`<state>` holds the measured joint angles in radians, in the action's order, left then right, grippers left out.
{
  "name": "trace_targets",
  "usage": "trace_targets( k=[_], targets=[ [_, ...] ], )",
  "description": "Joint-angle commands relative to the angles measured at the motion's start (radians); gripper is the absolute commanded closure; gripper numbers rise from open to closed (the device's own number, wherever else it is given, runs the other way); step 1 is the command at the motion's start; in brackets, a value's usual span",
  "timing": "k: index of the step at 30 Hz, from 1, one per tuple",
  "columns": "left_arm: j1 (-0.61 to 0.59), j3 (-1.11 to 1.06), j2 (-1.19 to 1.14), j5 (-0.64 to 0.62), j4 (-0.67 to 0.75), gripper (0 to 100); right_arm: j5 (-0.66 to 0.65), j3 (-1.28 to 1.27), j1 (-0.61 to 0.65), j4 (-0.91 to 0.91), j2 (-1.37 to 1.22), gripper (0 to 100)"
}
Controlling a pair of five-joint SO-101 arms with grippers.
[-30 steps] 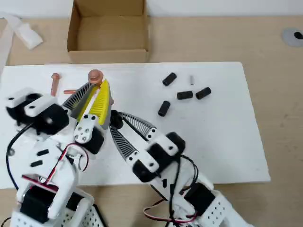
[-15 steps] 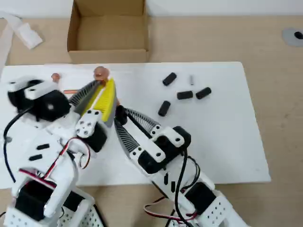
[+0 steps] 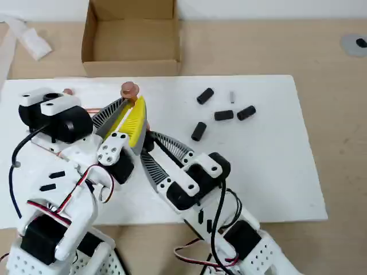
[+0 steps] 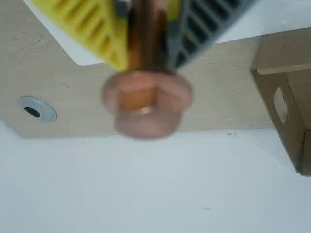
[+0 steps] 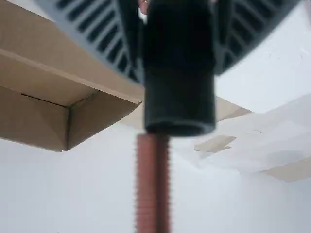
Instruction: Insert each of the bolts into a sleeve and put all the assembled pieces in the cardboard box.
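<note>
Gripping bolt (image 4: 146, 104), L hand (image 3: 129, 102) sits beside R hand (image 3: 147, 143) clamping sleeve (image 5: 180, 73), near edge of mat (image 3: 275, 172).

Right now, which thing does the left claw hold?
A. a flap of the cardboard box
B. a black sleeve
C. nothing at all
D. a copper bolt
D: the left claw is shut on the copper bolt, whose head sticks out past the tips; the black sleeve is in the right claw.
</note>
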<state>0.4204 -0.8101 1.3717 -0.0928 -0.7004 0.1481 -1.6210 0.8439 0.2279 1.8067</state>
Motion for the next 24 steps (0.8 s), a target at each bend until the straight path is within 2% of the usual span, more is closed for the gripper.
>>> trace_targets(
  k=[1, 10, 24],
  targets=[
    [0.011, 0.072, -0.005, 0.028, -0.020, 100, 0.008, 0.004, -0.018, -0.026, 0.087, 98.9],
    [0.018, 0.120, -0.005, 0.029, -0.114, 100, 0.009, 0.004, -0.018, -0.026, 0.087, 98.9],
    [0.020, 0.118, -0.007, -0.005, -0.129, 99, 0.006, 0.004, -0.018, -0.026, 0.087, 98.9]
  ],
)
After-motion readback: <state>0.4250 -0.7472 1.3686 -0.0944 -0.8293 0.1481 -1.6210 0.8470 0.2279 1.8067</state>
